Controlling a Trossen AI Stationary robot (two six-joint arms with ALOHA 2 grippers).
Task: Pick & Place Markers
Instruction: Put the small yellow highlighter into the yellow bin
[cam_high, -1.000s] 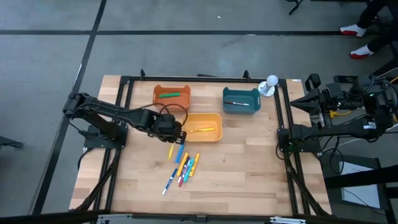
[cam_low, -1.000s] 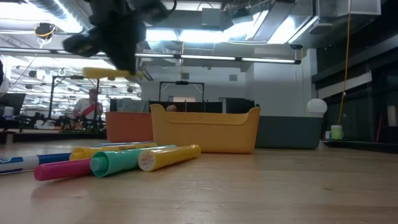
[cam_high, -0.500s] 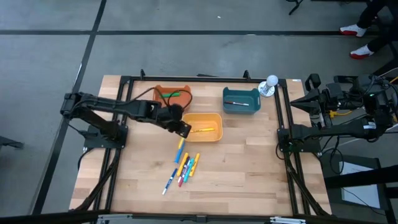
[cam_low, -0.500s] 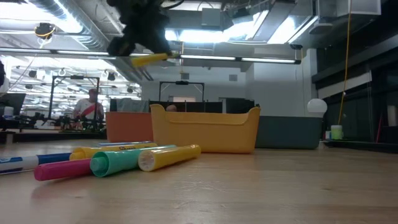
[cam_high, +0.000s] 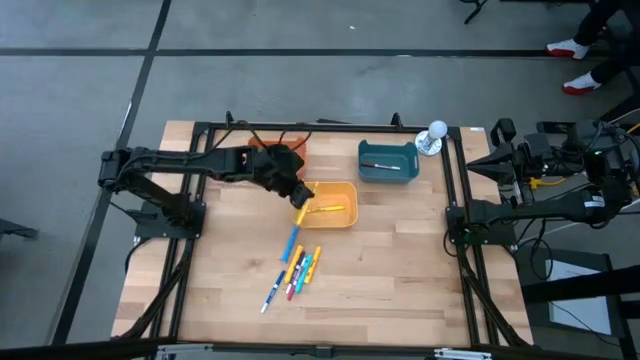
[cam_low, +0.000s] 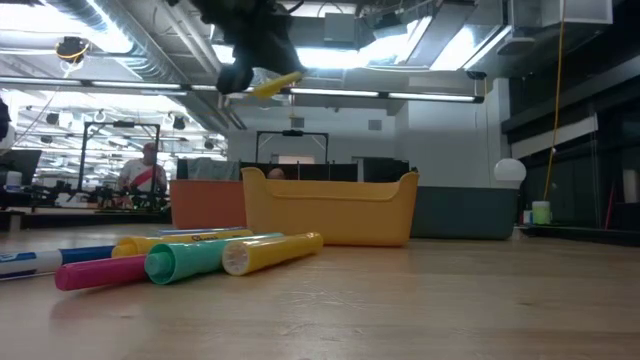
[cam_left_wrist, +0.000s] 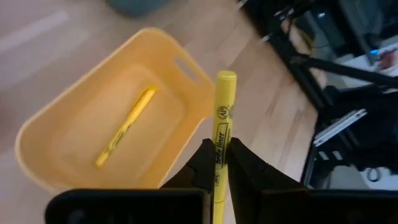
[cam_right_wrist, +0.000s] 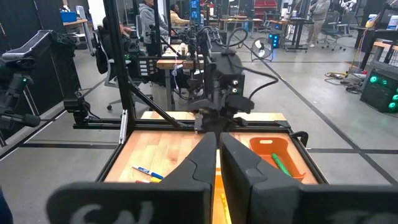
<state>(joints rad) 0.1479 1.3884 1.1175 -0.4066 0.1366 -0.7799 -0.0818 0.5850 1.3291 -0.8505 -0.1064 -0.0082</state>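
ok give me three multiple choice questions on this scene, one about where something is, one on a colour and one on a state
1. Where is the left gripper?
A. over the pile of loose markers
B. at the yellow bin's near-left edge
C. beside the white ball

2. What colour is the marker lying in the orange bin?
A. green
B. blue
C. pink

3. What state is the left gripper in?
A. open and empty
B. shut on the yellow marker
C. shut on a blue marker

Answers:
1 B, the high view shows it at that edge of the yellow bin, away from the loose markers.
2 A, the right wrist view shows a green marker inside the orange bin.
3 B, the left wrist view shows both fingers pressed against the yellow marker's barrel.
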